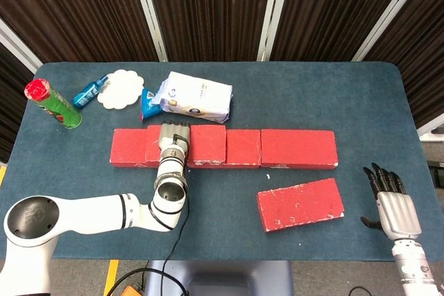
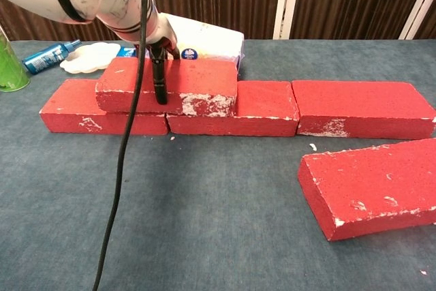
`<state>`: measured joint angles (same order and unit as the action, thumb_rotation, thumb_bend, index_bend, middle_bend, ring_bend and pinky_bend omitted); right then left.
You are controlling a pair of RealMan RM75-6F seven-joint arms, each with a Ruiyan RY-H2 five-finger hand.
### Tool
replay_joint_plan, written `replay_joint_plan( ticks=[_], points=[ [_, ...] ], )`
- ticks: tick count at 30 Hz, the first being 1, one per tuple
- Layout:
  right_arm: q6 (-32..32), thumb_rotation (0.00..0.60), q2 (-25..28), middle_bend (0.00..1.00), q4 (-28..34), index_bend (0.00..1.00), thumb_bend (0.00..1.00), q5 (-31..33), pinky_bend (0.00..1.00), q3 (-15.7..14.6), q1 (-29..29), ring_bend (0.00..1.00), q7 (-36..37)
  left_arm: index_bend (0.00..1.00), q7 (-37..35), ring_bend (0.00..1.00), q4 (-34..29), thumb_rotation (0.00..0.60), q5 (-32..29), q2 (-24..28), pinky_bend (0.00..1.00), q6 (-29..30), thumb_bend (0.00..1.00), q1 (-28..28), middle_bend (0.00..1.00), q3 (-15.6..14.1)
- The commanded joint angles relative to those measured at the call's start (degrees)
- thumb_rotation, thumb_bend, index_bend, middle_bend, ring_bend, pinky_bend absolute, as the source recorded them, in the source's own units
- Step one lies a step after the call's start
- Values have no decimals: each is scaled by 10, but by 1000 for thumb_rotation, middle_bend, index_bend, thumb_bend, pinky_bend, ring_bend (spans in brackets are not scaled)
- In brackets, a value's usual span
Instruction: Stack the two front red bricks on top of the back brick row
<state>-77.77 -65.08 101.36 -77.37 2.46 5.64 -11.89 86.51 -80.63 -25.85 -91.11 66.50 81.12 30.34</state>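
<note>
While your left hand [image 2: 155,46] is gripping the stacked brick [image 2: 170,85] atop the far brick row [image 2: 361,108], your right hand [image 1: 394,202] is idling released at the near right table [image 1: 229,240] edge beside the loose brick [image 1: 300,204].

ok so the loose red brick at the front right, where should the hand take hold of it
Probably across the long sides of the loose brick, near its middle, coming from above. It lies flat and slightly skewed on the table, both long faces clear. The open right hand sits nearest.

You see rough, matt red bricks [image 2: 368,189] scuffed white, on a counter [image 2: 218,236] of matt blue felt-like cloth.
</note>
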Motion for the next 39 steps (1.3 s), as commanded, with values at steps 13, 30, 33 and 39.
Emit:
replay_joint_plan(
  ticks=[13,30,33,39],
  points=[
    [3,600,-2,54,1,148,0,3,0,-1,2,0,-6,0,3,0,12,600,-3,-8,84,3,230,-5,0,11],
    [5,600,-4,55,5,151,0,11,0,0,2,0,-13,0,7,0,10,600,1,-6,67,3,207,-13,0,19],
    [3,600,-4,55,5,151,0,10,0,-1,1,0,-11,0,6,0,11,600,2,-6,57,2,202,-14,0,19],
    [5,600,-2,55,7,150,0,10,0,-2,2,0,-9,0,6,0,12,600,4,-9,51,0,192,-16,0,19]
  ],
)
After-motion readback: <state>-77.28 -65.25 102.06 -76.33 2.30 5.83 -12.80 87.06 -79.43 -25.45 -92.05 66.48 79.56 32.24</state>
